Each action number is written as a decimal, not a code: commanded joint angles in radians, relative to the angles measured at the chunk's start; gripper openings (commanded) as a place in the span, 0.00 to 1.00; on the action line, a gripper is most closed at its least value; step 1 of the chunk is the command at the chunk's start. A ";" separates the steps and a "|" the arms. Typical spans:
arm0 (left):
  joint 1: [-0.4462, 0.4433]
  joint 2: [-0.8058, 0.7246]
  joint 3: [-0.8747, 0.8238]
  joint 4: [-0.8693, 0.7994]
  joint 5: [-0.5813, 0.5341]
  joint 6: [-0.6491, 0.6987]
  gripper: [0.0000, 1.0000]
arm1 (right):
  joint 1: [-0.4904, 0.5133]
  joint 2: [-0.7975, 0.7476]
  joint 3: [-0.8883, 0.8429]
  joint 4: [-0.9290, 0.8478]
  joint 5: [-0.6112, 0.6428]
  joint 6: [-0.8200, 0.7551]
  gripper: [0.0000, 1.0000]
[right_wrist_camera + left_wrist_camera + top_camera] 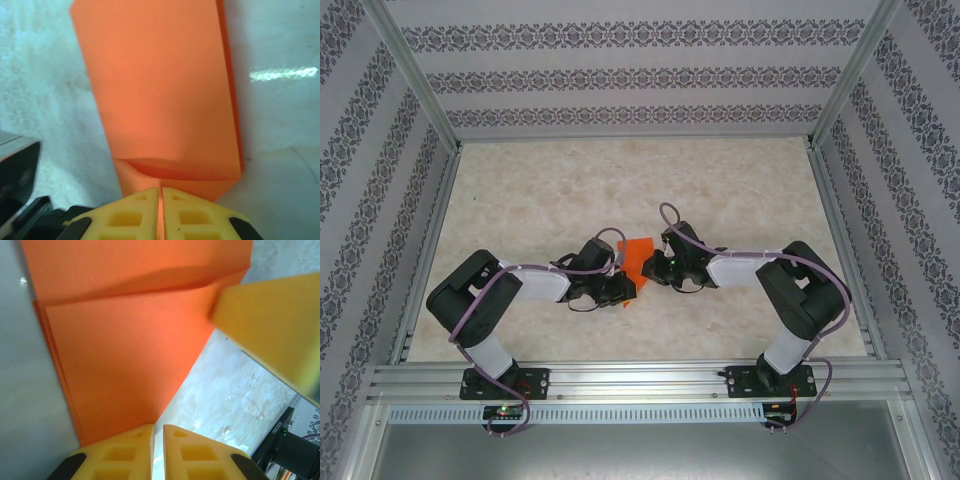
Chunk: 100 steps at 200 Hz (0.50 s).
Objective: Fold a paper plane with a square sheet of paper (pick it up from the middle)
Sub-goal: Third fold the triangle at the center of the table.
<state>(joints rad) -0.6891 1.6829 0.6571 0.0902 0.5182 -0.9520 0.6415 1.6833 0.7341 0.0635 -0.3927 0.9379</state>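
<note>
I run this rig from a distance, and what I look into is a robotics lab's test cell, not a home, for all the floral-striped wallpaper [630,75] on its walls. Bare aluminium frame posts [415,85] hold those panels around a marble-look tabletop [620,190]. The left arm [470,295] and the right arm [805,290] – black and white, trailing purple cables [663,210] – are bolted to a slotted aluminium rail [640,378] at the near edge.
</note>
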 commanded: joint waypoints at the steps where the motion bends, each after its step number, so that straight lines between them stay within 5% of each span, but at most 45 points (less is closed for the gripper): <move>1: 0.017 0.006 -0.025 -0.032 -0.046 0.013 0.14 | 0.014 -0.031 -0.008 0.039 -0.016 -0.028 0.08; 51: 0.017 0.007 -0.004 -0.048 -0.040 0.025 0.13 | 0.064 0.089 0.025 0.106 -0.061 0.005 0.01; 100: 0.017 0.007 0.002 -0.096 -0.057 0.043 0.13 | 0.026 0.136 -0.017 0.104 0.023 0.006 0.02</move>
<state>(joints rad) -0.6865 1.6829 0.6613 0.0780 0.5125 -0.9440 0.6933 1.7863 0.7414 0.1673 -0.4389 0.9489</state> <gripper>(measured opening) 0.131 0.051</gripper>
